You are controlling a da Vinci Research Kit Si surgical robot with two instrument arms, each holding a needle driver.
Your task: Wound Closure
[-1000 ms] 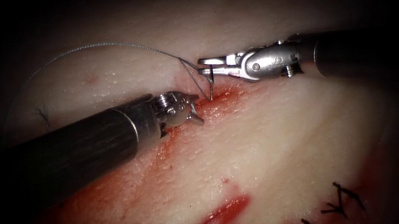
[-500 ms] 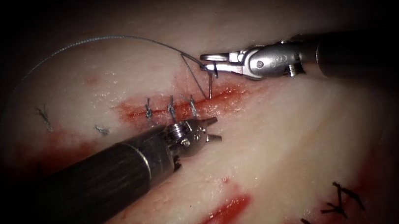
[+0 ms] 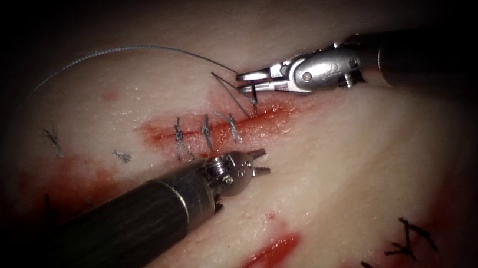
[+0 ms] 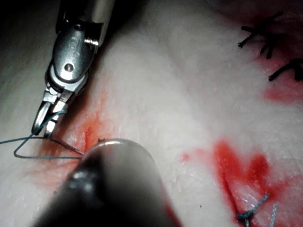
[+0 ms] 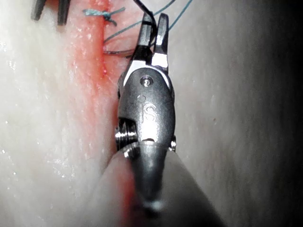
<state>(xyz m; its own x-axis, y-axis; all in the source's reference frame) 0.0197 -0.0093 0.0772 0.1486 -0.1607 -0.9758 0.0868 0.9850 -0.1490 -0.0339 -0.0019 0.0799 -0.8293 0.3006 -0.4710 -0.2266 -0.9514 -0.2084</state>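
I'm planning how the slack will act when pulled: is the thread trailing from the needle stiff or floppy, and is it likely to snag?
Probably limp yet springy: the thread holds a wide open arc over the tissue and kinks sharply near the needle, gripped by the right tool. It looks light. It may catch on the stitches nearby.

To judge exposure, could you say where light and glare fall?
Endoscope view: dark rim, tissue lit; glare on the right tool, shut on the needle near its tail, tip at the cut; left tool open, empty. Left wrist view: left shaft shadowed.
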